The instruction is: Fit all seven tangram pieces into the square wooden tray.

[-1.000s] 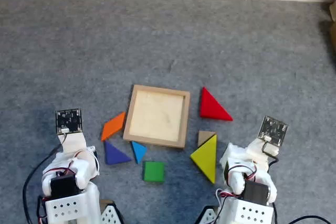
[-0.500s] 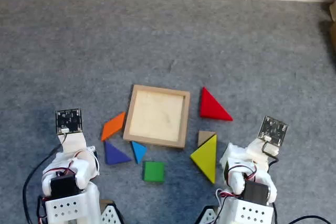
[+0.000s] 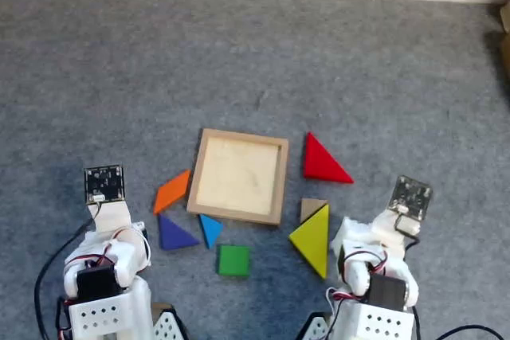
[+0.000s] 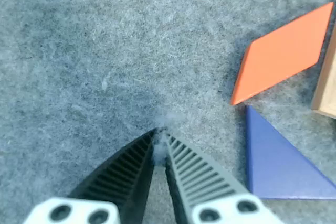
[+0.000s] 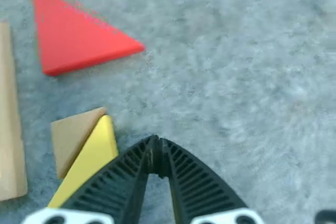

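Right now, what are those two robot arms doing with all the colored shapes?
Nothing is being held. The left pincer and the right pincer are both shut and empty above the grey mat. The wooden tray holds no pieces. All seven lie around it: orange piece, dark blue triangle, light blue triangle and green square on the left pincer's side; red triangle, tan piece and yellow triangle on the right pincer's side.

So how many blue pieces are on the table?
2. The dark blue triangle lies beside the orange piece, left of the tray. The light blue triangle sits next to it, at the tray's near edge. Nothing seems hidden.
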Available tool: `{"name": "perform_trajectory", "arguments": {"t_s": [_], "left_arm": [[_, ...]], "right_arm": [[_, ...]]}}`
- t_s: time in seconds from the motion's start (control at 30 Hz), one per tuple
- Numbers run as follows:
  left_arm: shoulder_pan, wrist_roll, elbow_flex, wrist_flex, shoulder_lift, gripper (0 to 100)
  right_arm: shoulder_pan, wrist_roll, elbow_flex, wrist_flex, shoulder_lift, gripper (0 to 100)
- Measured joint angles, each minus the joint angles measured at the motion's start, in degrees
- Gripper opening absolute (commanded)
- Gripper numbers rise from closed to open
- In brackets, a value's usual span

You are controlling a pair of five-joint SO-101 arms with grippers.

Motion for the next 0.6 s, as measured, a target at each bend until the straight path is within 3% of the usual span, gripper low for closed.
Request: {"name": "perform_trajectory", "arguments": {"t_s": [0.3,0.6], "left_arm": [[0.0,0.0,0.0,0.0,0.0,1],[0.0,0.0,0.0,0.0,0.0,1]], "right_arm": [[-4.84,0.0,0.0,0.0,0.0,0.5],[-5.19,0.0,0.0,0.0,0.0,0.5]]}}
